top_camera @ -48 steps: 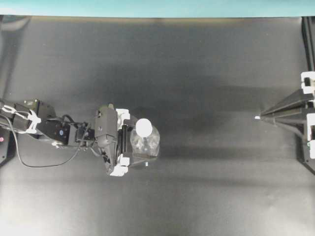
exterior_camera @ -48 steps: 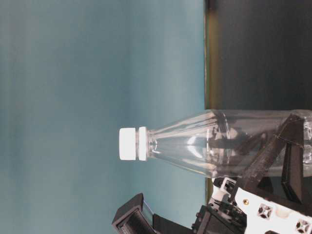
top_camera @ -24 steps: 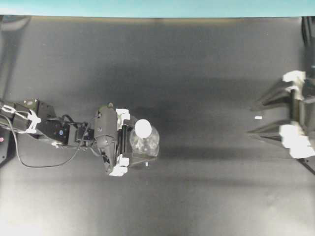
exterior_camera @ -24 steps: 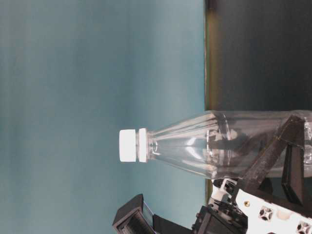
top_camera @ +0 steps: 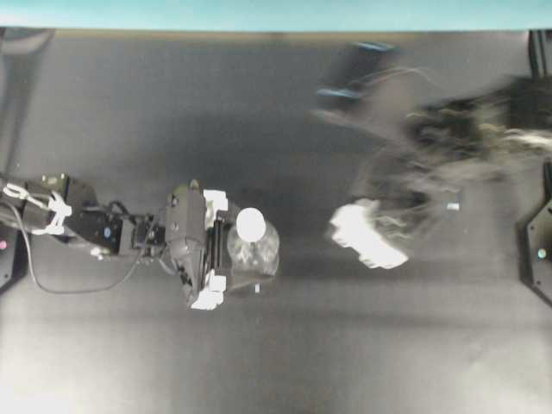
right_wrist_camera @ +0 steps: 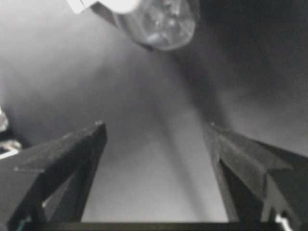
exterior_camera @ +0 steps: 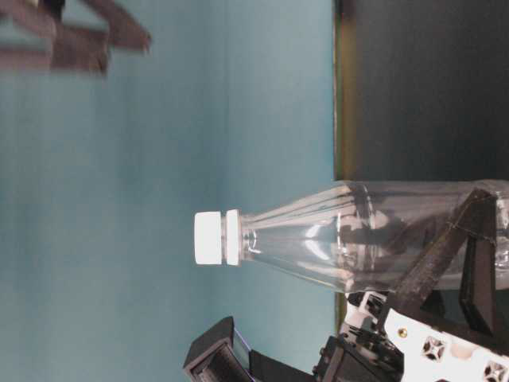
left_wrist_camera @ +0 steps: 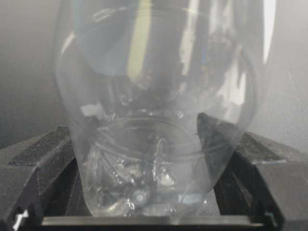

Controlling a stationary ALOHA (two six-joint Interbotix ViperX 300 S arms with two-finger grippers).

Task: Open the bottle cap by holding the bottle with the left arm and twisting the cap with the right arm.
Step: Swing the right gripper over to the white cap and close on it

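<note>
The left gripper (top_camera: 226, 250) is clamped on the lower body of the bottle (top_camera: 253, 252), one finger on each side, as the left wrist view shows with the clear round base pinched between the two dark fingers (left_wrist_camera: 221, 139). The grip sits low, which leaves the neck and the bottle cap (exterior_camera: 209, 236) free for the other tool and should keep the body from turning when the cap is twisted. The bottle stands upright on the dark table (top_camera: 285, 121), left of the middle in the overhead view, with the white cap on top and seated on the neck.

The left arm (top_camera: 82, 226) reaches in low from the left edge, stretched nearly level along the table, its cables looping beside it.

The right gripper (right_wrist_camera: 154, 139) stands wide open and empty; its wrist view shows the two dark fingers spread with only table between them and the bottle at the top of the frame, well apart. The right arm (top_camera: 448, 138) is a blur in the overhead view, reaching in from the right edge toward the middle, so its exact pose is hard to read. It appears to be on its approach to the cap, which has yet to be touched.
</note>
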